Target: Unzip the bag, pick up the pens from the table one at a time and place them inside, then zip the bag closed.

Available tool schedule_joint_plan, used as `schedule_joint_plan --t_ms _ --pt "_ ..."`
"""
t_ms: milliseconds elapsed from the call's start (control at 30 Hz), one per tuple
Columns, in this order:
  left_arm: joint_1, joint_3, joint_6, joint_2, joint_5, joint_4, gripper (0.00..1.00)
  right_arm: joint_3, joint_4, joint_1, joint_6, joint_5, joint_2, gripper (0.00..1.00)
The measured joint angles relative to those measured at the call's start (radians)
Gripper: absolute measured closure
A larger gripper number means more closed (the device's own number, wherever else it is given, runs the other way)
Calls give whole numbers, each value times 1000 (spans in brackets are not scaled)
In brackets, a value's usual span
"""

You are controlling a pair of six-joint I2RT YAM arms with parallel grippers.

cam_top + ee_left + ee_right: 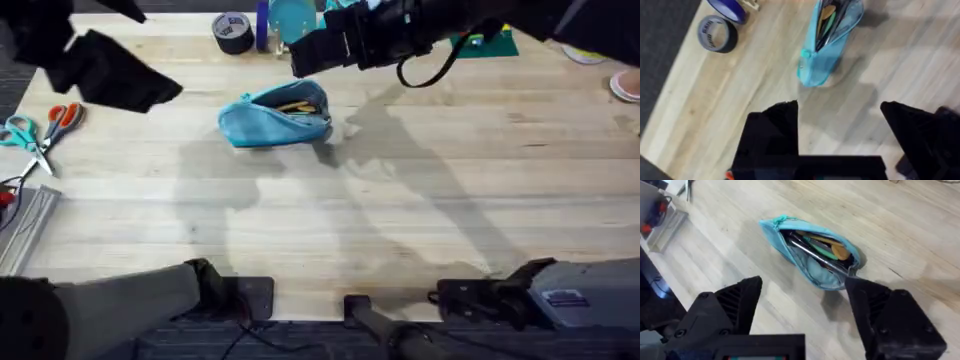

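The light blue pencil pouch [275, 113] lies unzipped on the butcher-block table [400, 210], with pens [812, 250] inside its mouth. The right gripper [805, 310] hovers just beside it, fingers spread wide and empty. The left gripper [840, 130] hangs well apart, also wide. The duct tape roll [716, 33] carries print too small to read.

Lt blue bag [275, 113] unzipped on table [400, 200], pens [812, 250] inside
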Motion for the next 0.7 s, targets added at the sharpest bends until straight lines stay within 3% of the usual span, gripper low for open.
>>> schedule_joint_plan --t_ms 200,367,500,700 --pt "94 0 193 0 71 0 7 0 0 0 0 0 0 4" --pt "114 0 336 0 125 0 7 0 0 0 0 0 0 4" --pt "114 0 402 12 143 0 6 0 0 0 0 0 0 4" --pt "114 1 444 112 156 0 6 0 0 0 0 0 0 4"
